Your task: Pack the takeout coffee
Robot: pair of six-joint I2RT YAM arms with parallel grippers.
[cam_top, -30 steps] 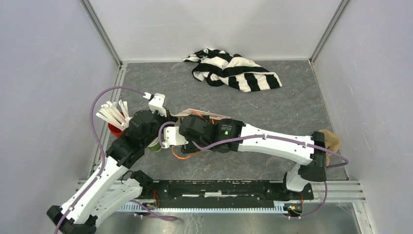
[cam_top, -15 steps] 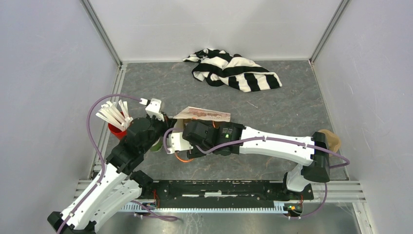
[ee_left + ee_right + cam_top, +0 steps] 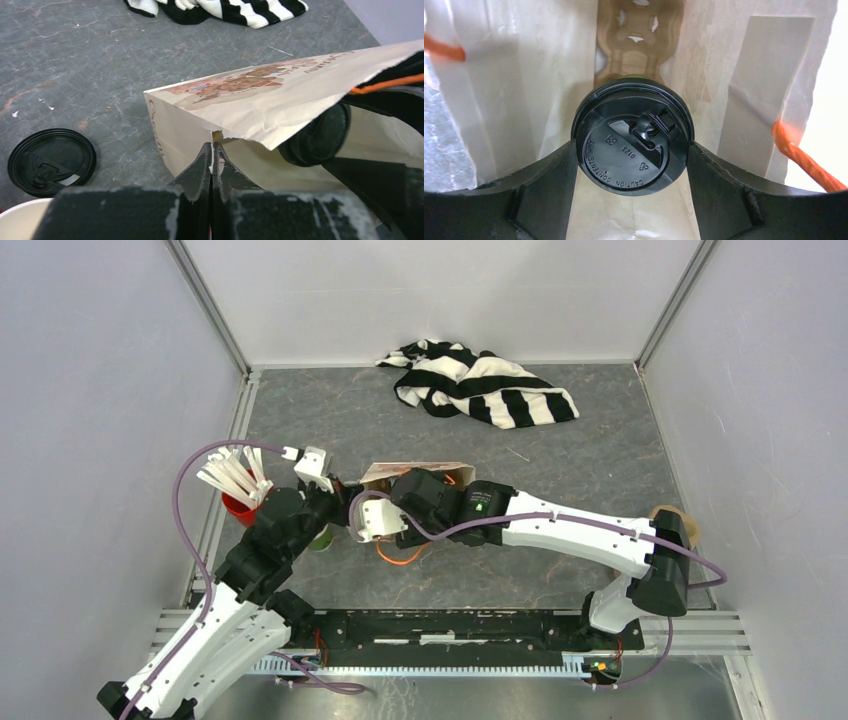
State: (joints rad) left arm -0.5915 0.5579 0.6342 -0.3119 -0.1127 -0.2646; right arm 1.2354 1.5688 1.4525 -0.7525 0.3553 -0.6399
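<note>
The takeout coffee (image 3: 631, 137) shows its round black lid; the green cup under it is hidden. My right gripper (image 3: 631, 150) is shut on it, one finger on each side of the lid, inside the brown paper bag (image 3: 524, 75). A cardboard cup carrier (image 3: 639, 45) lies deeper in the bag. In the left wrist view the bag (image 3: 250, 100) stands upright with its mouth up. My left gripper (image 3: 212, 150) is shut on the torn edge of that mouth. The lid (image 3: 317, 137) shows dark just inside. From above, the bag (image 3: 415, 472) sits between both wrists.
A loose black lid (image 3: 52, 161) lies on the table left of the bag. A red cup of white sticks (image 3: 235, 502) stands by the left wall. A striped cloth (image 3: 480, 380) lies at the back. Orange handle cords (image 3: 804, 155) hang beside the right gripper.
The right gripper has moved farther into the bag with the coffee. The left gripper has shifted a little left and stays pinched on the bag's edge.
</note>
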